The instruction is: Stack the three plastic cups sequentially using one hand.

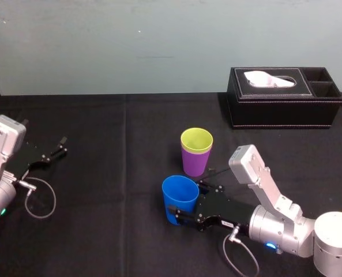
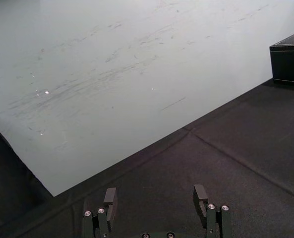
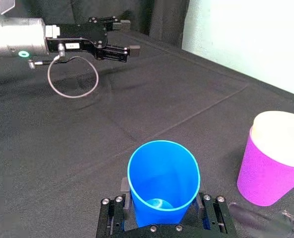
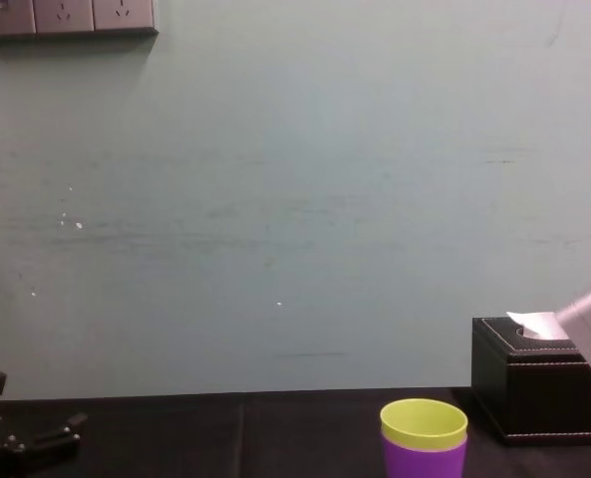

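Note:
The blue cup (image 1: 179, 196) stands upright near the table's front centre, with my right gripper (image 1: 185, 203) shut on its lower part. In the right wrist view one finger presses each side of the blue cup (image 3: 162, 178) inside the gripper (image 3: 163, 194). Just behind it and slightly to the right, the yellow-green cup (image 1: 196, 140) sits nested inside the purple cup (image 1: 194, 164). The chest view shows that pair from the side, yellow-green cup (image 4: 424, 423) on top of the purple cup (image 4: 425, 461). My left gripper (image 1: 58, 148) rests open at the far left.
A black tissue box (image 1: 283, 107) stands at the back right, behind the cups. A grey cable loop (image 1: 41, 199) lies by the left arm. Bare black cloth (image 1: 113, 173) stretches between the two arms.

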Available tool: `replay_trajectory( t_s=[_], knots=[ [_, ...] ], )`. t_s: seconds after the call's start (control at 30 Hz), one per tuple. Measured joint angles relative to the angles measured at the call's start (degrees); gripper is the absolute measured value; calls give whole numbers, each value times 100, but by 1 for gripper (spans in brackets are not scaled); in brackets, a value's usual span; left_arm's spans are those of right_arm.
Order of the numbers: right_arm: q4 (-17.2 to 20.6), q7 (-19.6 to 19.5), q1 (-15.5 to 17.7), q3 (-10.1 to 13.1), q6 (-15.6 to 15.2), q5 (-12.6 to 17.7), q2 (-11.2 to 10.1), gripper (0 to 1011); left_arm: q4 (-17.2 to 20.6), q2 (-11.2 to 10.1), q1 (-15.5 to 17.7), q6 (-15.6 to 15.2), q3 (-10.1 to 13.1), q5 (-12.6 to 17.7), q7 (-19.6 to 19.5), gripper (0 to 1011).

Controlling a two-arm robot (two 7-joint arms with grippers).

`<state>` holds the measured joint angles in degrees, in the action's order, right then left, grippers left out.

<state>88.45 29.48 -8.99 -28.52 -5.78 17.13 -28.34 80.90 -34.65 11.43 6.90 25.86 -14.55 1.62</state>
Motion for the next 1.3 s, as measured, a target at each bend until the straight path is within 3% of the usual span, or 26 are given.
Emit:
replay_trajectory(
  t_s=[0.2, 0.77, 1.07, 1.3],
  knots=[
    [217, -107, 120, 93, -33, 17, -65, 718, 0, 0, 0, 0, 0, 0, 0, 1010],
    [1323, -458, 362, 628, -511, 227, -392, 718, 0, 0, 0, 0, 0, 0, 0, 1010],
    [1416, -565, 130, 767, -690, 260, -376, 718, 0, 0, 0, 0, 0, 0, 0, 1010],
    [1189, -600, -209, 759, -853, 235, -264, 718, 0, 0, 0, 0, 0, 0, 0, 1010]
  ],
)
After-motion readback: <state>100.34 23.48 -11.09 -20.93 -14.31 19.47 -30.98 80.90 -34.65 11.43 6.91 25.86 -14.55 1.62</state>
